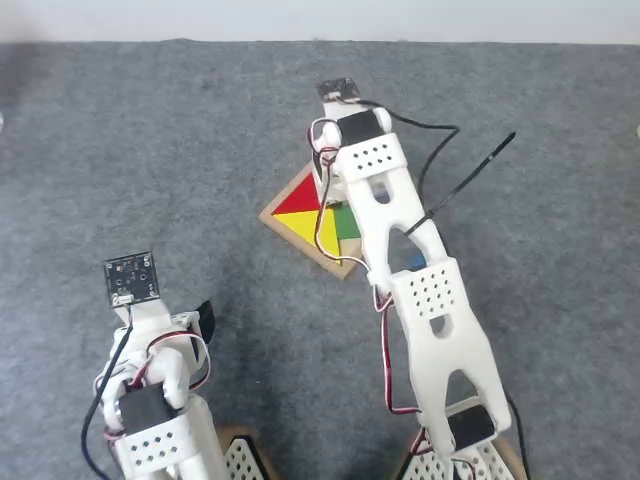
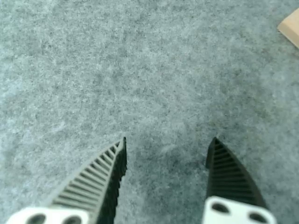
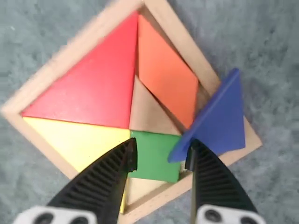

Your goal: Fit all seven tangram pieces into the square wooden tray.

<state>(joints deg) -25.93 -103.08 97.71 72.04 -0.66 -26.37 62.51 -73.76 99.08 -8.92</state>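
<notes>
Mid-table on the grey carpet (image 2: 140, 70) sits the tray (image 3: 70, 59), turned corner-on. Flat inside it lie the red triangle (image 3: 93, 84), yellow triangle (image 3: 79, 140), orange piece (image 3: 166, 74) and green square (image 3: 156, 158). The blue triangle (image 3: 219, 121) is tilted, overlapping the orange piece and the rim on the tray's right side. The right gripper (image 3: 161, 151) hangs over the green square, jaws spread, one finger just beside the blue triangle's corner. At the near left, the left gripper (image 2: 168, 144) hovers over bare carpet, jaws spread wide.

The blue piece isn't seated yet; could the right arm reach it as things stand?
Likely yes: the right arm holds its open jaws over the tray, one corner of the blue piece between them.
</notes>
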